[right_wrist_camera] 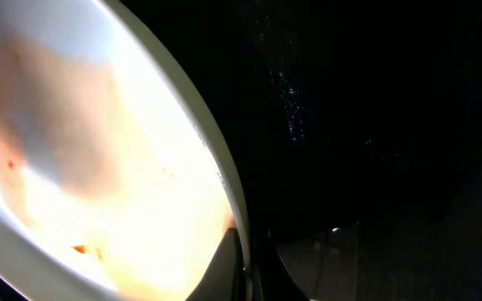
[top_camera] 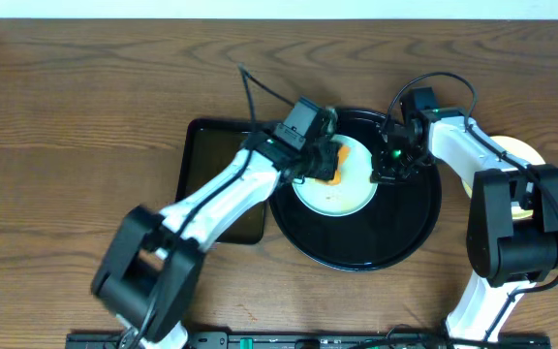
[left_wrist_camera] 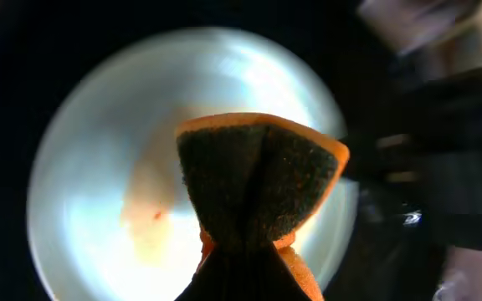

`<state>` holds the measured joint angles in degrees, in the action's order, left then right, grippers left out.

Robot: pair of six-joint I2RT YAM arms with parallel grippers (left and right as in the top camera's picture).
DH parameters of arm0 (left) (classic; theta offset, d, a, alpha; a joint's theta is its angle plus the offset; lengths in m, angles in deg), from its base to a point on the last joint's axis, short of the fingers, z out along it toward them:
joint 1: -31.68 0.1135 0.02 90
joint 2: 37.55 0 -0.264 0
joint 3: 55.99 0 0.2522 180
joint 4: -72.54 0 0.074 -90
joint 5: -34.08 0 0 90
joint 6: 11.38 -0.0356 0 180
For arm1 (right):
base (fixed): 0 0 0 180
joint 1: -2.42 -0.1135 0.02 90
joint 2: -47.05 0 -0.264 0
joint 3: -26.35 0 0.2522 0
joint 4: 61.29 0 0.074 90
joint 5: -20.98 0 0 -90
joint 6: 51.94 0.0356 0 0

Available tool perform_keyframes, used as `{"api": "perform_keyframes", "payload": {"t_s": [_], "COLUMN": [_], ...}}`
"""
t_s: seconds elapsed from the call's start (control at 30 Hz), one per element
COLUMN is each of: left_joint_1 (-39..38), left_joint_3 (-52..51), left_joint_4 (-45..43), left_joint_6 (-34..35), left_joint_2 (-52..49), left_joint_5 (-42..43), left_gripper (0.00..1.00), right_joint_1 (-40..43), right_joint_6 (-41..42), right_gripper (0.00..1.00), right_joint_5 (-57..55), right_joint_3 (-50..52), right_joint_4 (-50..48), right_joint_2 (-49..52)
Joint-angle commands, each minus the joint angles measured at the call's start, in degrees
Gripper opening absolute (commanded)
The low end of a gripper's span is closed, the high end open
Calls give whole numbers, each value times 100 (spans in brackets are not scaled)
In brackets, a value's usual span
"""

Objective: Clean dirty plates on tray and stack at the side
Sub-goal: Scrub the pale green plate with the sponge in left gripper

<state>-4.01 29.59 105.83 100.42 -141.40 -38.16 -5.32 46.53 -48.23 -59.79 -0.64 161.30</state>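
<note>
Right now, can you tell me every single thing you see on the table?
round tray: one, shiny black, middle of the table.
smeared plate: one, pale mint with orange-brown smears, lying in the round tray.
sponge: one, orange with a dark green scrubbing side, over the smeared plate.
side plate: one seen, pale yellow, right of the round tray, partly hidden by the right arm.
rectangular tray: one, dark, left of the round tray, partly under the left arm.
table: one, brown wood.
left pincer: one, black, squeezing the sponge.
right pincer: one, black, pinching the smeared plate's right rim.
</note>
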Motion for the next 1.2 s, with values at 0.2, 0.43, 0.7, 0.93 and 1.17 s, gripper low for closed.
{"api": "perform_keyframes", "payload": {"t_s": [0.2,0.43,0.7,0.93,1.17], "left_joint_1": [-345,-529,-457,-190,-59], "left_joint_3": [-11,-11,-11,-9,-4], "left_joint_4": [-68,-120,9,-33,223], "left_joint_6": [238,256,219,184,-79], "left_joint_2": [-289,-870,-1091,-1082,-879], "left_joint_5": [61,61,-1419,-2745,-2789], "left_gripper": [7,7,7,8,8], "right_joint_1": [-136,-136,-133,-133,-133], "right_joint_6": [-127,-127,-127,-127,-129], "right_gripper": [1,1,1,1,1], "right_joint_5": [-256,-256,-256,-256,-258], "right_joint_3": [87,87,87,87,87], "right_joint_4": [109,114,114,116,116], "right_joint_2": [109,109,109,109,109]}}
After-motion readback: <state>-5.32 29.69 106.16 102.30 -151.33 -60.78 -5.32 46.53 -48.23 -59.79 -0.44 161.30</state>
